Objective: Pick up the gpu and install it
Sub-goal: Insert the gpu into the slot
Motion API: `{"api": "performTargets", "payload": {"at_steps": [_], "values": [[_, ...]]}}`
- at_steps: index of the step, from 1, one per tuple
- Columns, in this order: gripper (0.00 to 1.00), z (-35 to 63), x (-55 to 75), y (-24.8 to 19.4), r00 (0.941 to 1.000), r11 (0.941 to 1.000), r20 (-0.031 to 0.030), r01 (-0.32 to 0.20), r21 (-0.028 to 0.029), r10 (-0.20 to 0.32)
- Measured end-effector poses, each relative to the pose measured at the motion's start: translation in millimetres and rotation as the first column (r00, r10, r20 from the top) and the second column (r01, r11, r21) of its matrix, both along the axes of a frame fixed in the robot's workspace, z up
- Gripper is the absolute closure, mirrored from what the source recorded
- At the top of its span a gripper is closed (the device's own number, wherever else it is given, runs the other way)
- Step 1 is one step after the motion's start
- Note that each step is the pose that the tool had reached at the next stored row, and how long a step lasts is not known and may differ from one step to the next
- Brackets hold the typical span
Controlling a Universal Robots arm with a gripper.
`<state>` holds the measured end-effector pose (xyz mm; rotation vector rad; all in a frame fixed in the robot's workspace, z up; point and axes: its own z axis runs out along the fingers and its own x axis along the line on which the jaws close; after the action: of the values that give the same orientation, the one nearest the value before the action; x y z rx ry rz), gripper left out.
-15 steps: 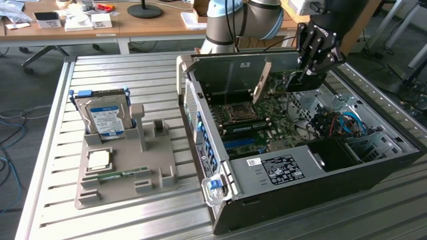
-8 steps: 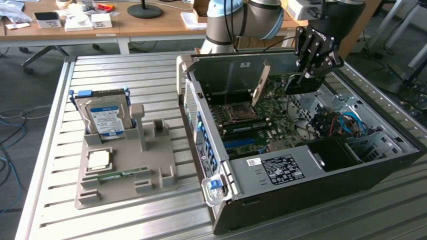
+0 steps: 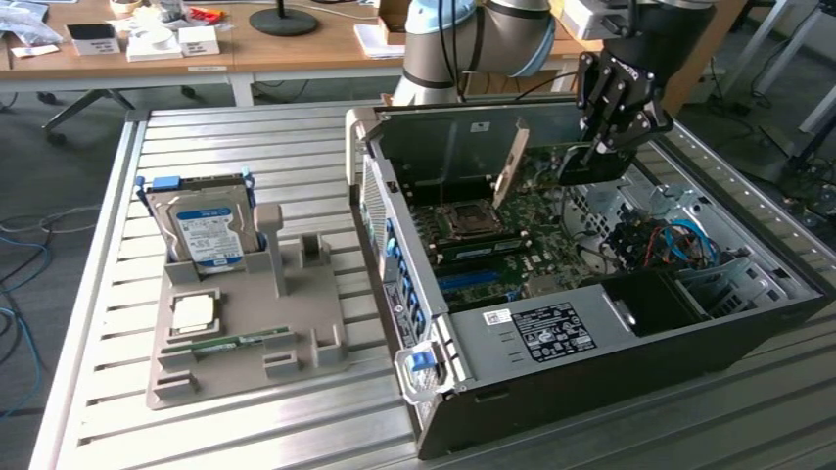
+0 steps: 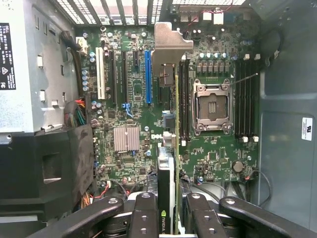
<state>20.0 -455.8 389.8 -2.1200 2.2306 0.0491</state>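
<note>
My gripper hangs inside the open computer case, shut on the gpu. The gpu shows as a dark flat card below the fingers, a little above the motherboard. In the wrist view I look down the gpu edge-on between my black fingers. Its grey metal bracket is at the far end, toward the case's rear grille. The gripper holds the card upright. Its thin edge runs parallel to the blue slot, between that slot and the black memory slots.
In the exterior view's left, a grey holder carries a silver hard drive, a square chip and a green memory stick. In the case are the processor socket, coloured cables, a black box and a tan upright strip.
</note>
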Motion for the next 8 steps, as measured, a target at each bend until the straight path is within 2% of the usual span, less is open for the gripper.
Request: {"api": "performTargets", "payload": {"at_steps": [8], "values": [[0.73, -5.6, -0.1, 0.0, 1.0, 1.0, -0.0001, 0.0, -0.0005, 0.0]]}}
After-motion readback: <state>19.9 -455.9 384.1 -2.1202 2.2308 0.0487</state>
